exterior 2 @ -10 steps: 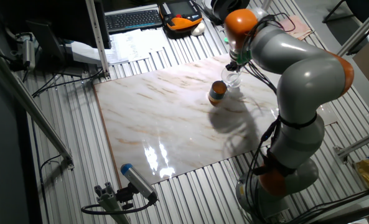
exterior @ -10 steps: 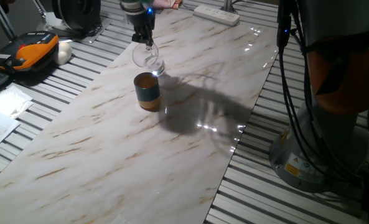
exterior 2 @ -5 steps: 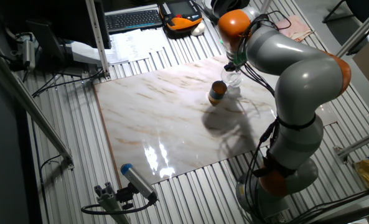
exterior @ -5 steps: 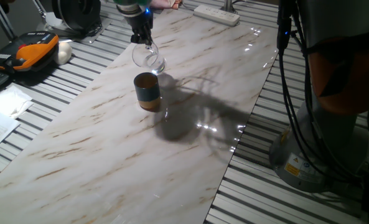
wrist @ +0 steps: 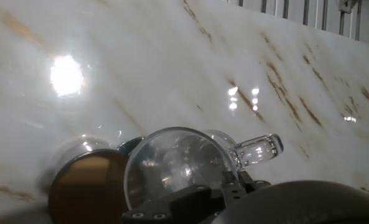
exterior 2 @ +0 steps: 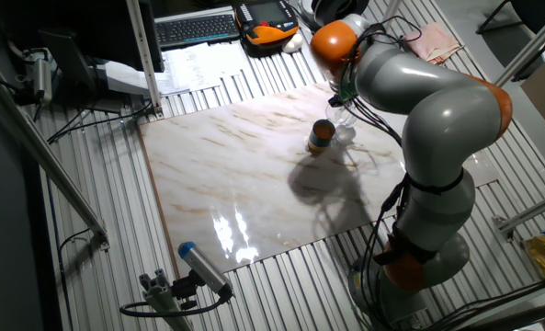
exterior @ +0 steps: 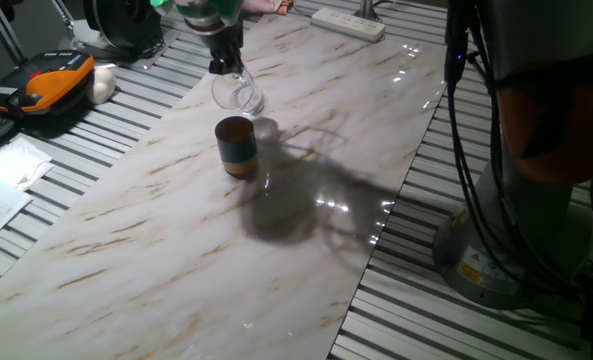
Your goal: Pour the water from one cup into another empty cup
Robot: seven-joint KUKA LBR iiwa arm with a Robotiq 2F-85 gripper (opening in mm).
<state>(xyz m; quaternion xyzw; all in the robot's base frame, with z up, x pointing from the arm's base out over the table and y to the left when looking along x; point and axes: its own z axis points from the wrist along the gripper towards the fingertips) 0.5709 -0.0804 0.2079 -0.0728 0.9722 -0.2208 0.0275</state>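
Gripper point(exterior: 228, 62) held clear glass cup point(exterior: 238, 92) clamped, tilted, mouth still facing up just above and behind blue-grey cup point(exterior: 237, 146); pour line nearly aligned.

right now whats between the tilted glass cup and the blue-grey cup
Nothing that the fixed views show: the glass cup, held tilted by the gripper, hangs just above the blue-grey cup, with only air between rim and rim.

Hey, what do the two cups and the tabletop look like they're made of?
Clear cup: glass, see-through with bright glints. Blue-grey cup: opaque, probably glazed ceramic, with an orange-tan lower band. Tabletop: glossy marble-look slab, veined and mirroring lights; real stone or laminate, I cannot tell.
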